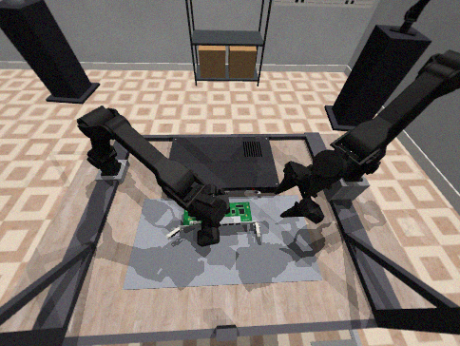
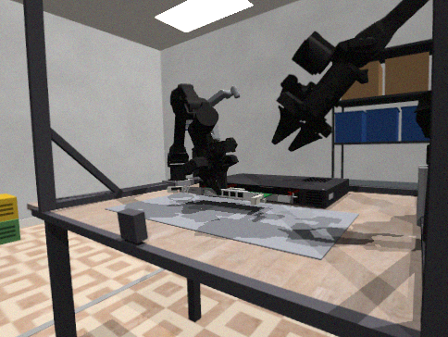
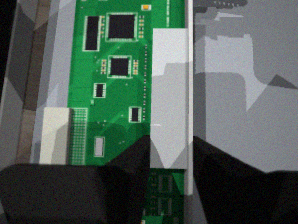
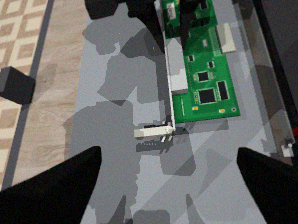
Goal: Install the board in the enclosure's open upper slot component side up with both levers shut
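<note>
The left gripper (image 1: pixel 207 233) (image 2: pixel 217 187) (image 3: pixel 169 142) (image 4: pixel 173 50) is pinching the board (image 1: pixel 241 211) (image 2: pixel 238 194) (image 3: pixel 117 90) (image 4: pixel 205 85) by its panel over the mat (image 1: pixel 223 266) (image 2: pixel 296 231) (image 3: pixel 240 115) (image 4: pixel 115 120), hiding its middle (annoyingly); the right (image 1: pixel 280 204) (image 2: pixel 281 145) (image 4: pixel 169 152) is hanging wide open, the enclosure (image 1: pixel 223 163) (image 2: pixel 278 182) (image 4: pixel 280 65) half cut off in its wrist view

Green board (image 1: pixel 242 209) (image 2: pixel 265 196) (image 3: pixel 120 90) (image 4: pixel 220 100), blue-grey mat (image 1: pixel 166 271) (image 2: pixel 305 241) (image 3: pixel 235 115) (image 4: pixel 115 175).
</note>
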Motion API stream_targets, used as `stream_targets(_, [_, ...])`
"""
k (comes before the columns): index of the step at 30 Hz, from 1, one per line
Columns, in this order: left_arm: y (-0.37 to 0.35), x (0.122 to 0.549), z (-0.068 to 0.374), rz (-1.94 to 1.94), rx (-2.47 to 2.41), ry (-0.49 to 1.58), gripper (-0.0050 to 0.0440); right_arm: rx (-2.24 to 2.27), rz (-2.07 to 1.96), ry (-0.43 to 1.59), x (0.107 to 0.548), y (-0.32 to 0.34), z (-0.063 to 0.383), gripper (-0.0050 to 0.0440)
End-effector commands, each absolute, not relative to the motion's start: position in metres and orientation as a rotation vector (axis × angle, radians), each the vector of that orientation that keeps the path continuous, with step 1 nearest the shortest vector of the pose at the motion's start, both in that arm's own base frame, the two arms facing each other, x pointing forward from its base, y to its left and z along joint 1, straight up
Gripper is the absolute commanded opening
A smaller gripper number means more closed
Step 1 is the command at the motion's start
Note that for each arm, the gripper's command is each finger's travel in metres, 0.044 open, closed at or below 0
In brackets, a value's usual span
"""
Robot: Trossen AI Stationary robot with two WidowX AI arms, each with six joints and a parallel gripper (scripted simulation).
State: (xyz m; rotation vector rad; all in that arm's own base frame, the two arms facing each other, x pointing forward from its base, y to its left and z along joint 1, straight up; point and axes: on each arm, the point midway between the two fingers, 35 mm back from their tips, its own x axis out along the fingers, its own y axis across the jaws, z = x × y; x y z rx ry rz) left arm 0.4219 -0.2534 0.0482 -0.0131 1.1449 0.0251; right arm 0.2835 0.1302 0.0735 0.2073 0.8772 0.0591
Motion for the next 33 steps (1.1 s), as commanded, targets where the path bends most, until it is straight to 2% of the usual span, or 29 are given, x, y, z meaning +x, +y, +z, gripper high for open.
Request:
stream_targets(1, [-0.260,0.441,0.066,-0.016,-0.012,1.112,0.0080,0.251,-0.039,0.952,0.268,0.144,0.067,0.0400])
stream_targets(12, [-0.247,0.442,0.073,-0.025,-0.010,1.103,0.0080,0.239,-0.324,1.024,0.208,0.151,0.044,0.0400])
stream_targets(14, [-0.247,0.442,0.073,-0.025,-0.010,1.103,0.0080,0.239,-0.324,1.024,0.208,0.151,0.044,0.0400])
stream_targets(23, [-0.238,0.445,0.078,-0.026,-0.014,1.090,0.0080,0.182,-0.499,0.892,0.169,0.145,0.049,0.0400])
stream_targets(33, [-0.240,0.444,0.078,-0.028,-0.014,1.090,0.0080,0.156,-0.535,0.694,0.148,0.144,0.067,0.0400])
